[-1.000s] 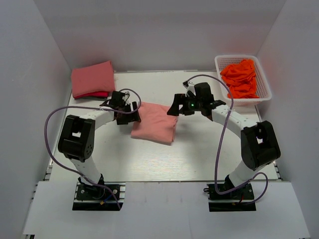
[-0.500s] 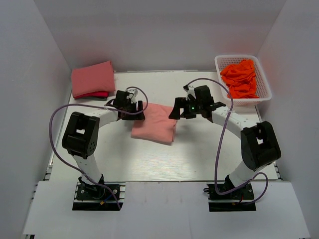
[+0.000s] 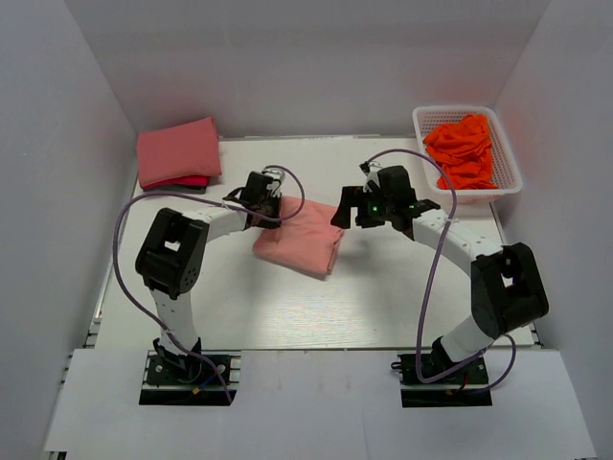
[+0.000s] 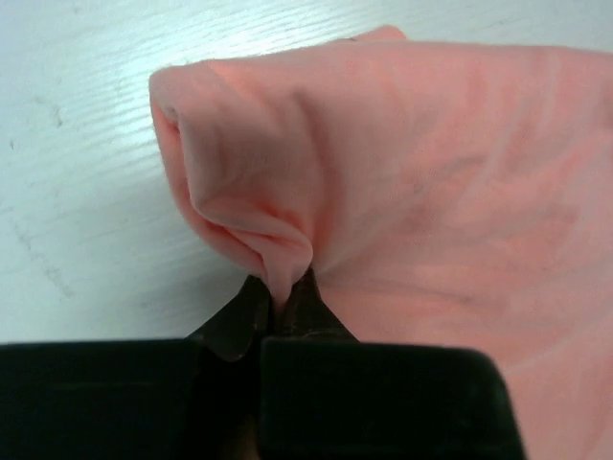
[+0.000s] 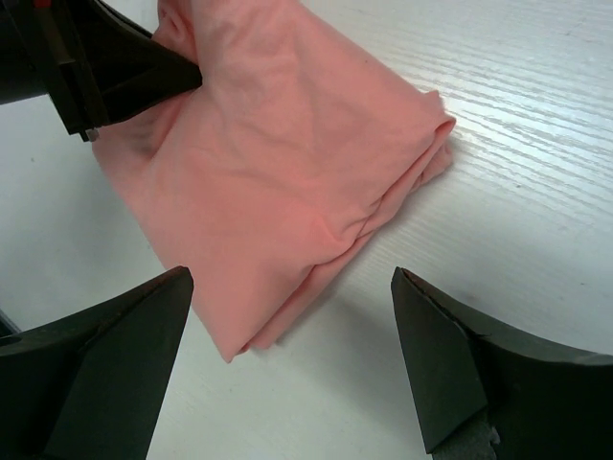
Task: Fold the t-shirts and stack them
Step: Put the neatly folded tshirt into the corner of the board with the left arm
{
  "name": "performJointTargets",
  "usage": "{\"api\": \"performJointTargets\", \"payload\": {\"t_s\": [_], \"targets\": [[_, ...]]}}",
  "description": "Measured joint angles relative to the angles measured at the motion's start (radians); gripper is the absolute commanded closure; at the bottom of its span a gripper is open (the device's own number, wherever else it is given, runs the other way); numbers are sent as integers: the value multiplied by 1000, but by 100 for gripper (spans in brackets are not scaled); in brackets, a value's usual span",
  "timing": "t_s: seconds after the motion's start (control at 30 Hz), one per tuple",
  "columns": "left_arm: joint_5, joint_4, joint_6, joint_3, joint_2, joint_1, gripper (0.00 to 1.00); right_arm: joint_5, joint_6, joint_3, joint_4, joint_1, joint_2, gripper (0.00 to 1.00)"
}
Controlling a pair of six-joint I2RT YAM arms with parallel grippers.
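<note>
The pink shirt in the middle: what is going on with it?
The left claw is shut on a pinch of the folded pink shirt at its left edge. The right claw is open over the shirt's other side, not touching it. A stack of folded shirts lies in the far left corner; a basket holds orange cloth.

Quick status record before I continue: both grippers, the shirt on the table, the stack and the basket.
left gripper: shut, pinching a fold at the edge of the folded salmon pink t-shirt
right gripper: open, fingers spread wide over the shirt's opposite side
stack: back left corner, salmon shirt on a deeper rose one
basket: back right, holds crumpled orange garments
</note>
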Motion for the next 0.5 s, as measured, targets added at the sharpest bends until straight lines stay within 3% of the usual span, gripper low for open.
{"api": "performJointTargets", "payload": {"t_s": [0.27, 0.5], "targets": [[-82, -177, 6, 145, 40, -20, 100, 77, -9, -31, -4, -6, -62, 10], [-50, -340, 109, 404, 38, -2, 100, 139, -8, -79, -5, -13, -148, 10]]}}
